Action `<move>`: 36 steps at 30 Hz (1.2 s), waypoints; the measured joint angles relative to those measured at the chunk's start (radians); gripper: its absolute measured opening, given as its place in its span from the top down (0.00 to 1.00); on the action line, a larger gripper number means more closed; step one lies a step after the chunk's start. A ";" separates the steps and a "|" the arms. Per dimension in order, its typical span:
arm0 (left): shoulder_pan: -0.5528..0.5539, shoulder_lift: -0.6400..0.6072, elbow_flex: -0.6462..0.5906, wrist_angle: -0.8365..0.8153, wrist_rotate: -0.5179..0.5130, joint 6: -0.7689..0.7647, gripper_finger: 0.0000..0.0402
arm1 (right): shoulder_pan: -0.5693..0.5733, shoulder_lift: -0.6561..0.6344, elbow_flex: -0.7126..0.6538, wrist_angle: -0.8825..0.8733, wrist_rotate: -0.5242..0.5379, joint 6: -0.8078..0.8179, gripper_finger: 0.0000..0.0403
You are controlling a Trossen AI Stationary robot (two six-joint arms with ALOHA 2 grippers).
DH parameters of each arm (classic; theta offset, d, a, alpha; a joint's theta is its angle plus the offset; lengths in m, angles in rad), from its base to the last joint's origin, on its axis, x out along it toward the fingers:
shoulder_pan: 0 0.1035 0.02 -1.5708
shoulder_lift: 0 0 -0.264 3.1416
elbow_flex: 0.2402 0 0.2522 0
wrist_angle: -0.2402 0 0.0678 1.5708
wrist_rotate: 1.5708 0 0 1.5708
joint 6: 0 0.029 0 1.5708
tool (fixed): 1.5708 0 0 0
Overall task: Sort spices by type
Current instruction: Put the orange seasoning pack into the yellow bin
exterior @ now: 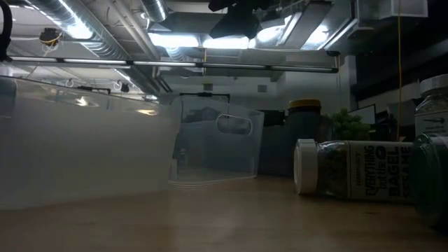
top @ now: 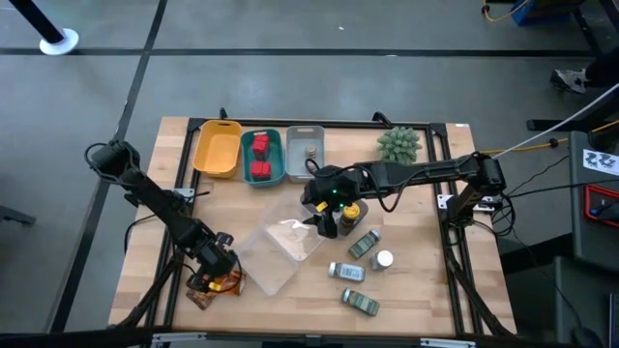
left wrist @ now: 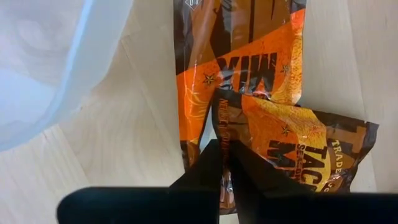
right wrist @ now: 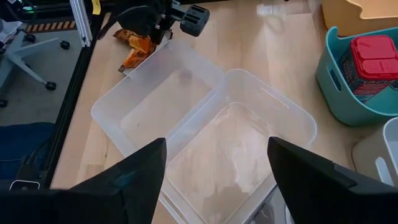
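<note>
Two crinkly orange foil packets [left wrist: 249,99] lie overlapped on the wooden tabletop [top: 426,290] at its near left corner, and the left claw [left wrist: 226,163] is right down on them, its dark fingers drawn together on the lower edge of the nearer packet. In the left wrist view the longer packet's long axis runs straight away from the claw, with the second packet angled across it. The left arm is plainly the nearer one; the two clear plastic trays [right wrist: 205,124] sit just beside the packets toward the middle, so my guess is any carry goes that way.

Over the trays hovers the right claw [top: 324,220], fingers spread wide apart and holding nothing, and a yellow-lidded jar [top: 350,213] sits just beside it.

Writing now: the packets show "TAC" and "TRADE", with large letters upside down on the longer one. In the low view, a white-capped clear bottle [exterior: 350,175] on its side reads "EVERYTHING", "BAGEL" and "SESAME".

Red cubes [top: 259,158] already sit in the teal bin [top: 276,179] at the far edge.
</note>
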 joint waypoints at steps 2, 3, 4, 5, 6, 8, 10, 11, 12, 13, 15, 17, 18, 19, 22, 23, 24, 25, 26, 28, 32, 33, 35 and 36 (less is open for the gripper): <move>0.000 -0.003 0.007 -0.007 -0.008 0.000 0.99 | 0.000 0.000 0.000 0.000 0.000 0.000 0.30; 0.000 -0.007 0.011 -0.012 -0.013 0.000 0.99 | 0.000 0.000 0.000 0.000 0.000 0.000 0.30; 0.000 -0.012 0.014 -0.015 -0.016 0.000 0.99 | 0.000 0.000 0.000 0.000 0.000 0.000 0.30; 0.000 -0.016 0.018 -0.014 -0.018 -0.001 0.99 | 0.000 0.000 0.000 0.000 0.000 0.000 0.30; 0.000 -0.022 0.021 -0.011 -0.018 -0.002 0.99 | 0.000 0.000 0.000 0.000 0.000 0.000 0.30; 0.000 -0.038 0.025 -0.011 -0.018 -0.010 0.99 | 0.000 0.000 0.000 0.000 0.001 0.000 0.30; 0.000 -0.056 0.025 -0.011 -0.016 -0.013 1.00 | 0.000 0.000 0.000 0.000 0.000 0.000 0.30; 0.000 -0.068 0.025 -0.010 -0.014 -0.020 1.00 | 0.000 0.000 0.000 0.000 0.000 0.000 0.30; 0.000 -0.080 0.025 -0.010 -0.013 -0.026 1.00 | 0.000 0.000 0.000 0.000 0.001 0.000 0.30; 0.000 -0.092 0.026 -0.008 -0.013 -0.032 1.00 | 0.000 0.000 0.000 0.000 0.001 0.000 0.30; 0.000 -0.118 0.026 -0.007 -0.010 -0.047 1.00 | 0.000 0.000 0.000 0.000 0.001 0.000 0.30; 0.000 -0.152 0.026 -0.006 -0.010 -0.064 1.00 | 0.000 0.000 0.000 0.000 0.001 0.000 0.30; 0.000 -0.169 0.027 -0.005 -0.009 -0.077 1.00 | 0.000 0.000 0.000 0.000 0.000 0.000 0.30; 0.000 -0.187 0.027 -0.004 -0.009 -0.087 1.00 | 0.000 0.000 0.000 0.001 0.001 0.000 0.30; 0.000 -0.248 0.027 -0.004 -0.007 -0.126 1.00 | 0.000 0.000 0.000 0.010 0.001 0.000 0.30; 0.000 -0.269 0.027 -0.004 -0.007 -0.135 1.00 | 0.000 0.000 0.000 0.012 0.000 0.000 0.30; 0.000 -0.291 0.027 -0.005 -0.009 -0.144 1.00 | 0.000 0.000 0.000 0.012 0.001 0.000 0.30; 0.000 -0.313 0.027 -0.005 -0.015 -0.154 1.00 | 0.000 0.000 0.000 0.012 0.001 0.000 0.30; 0.000 -0.337 0.027 -0.004 -0.024 -0.161 1.00 | 0.000 0.000 0.000 0.013 0.001 0.000 0.30; 0.000 -0.383 0.027 -0.005 -0.055 -0.167 1.00 | 0.000 0.000 0.000 0.016 0.001 0.000 0.30; 0.001 -0.476 0.028 -0.004 -0.155 -0.170 1.00 | 0.000 0.000 0.000 0.020 0.001 0.000 0.30; 0.002 -0.499 0.028 -0.002 -0.183 -0.170 1.00 | 0.000 0.000 0.000 0.027 0.001 0.000 0.30; 0.002 -0.543 0.028 0.007 -0.239 -0.173 1.00 | 0.000 0.001 0.000 0.052 0.001 0.000 0.30; 0.002 -0.562 0.028 0.010 -0.268 -0.180 1.00 | 0.000 0.001 0.000 0.066 0.001 0.000 0.30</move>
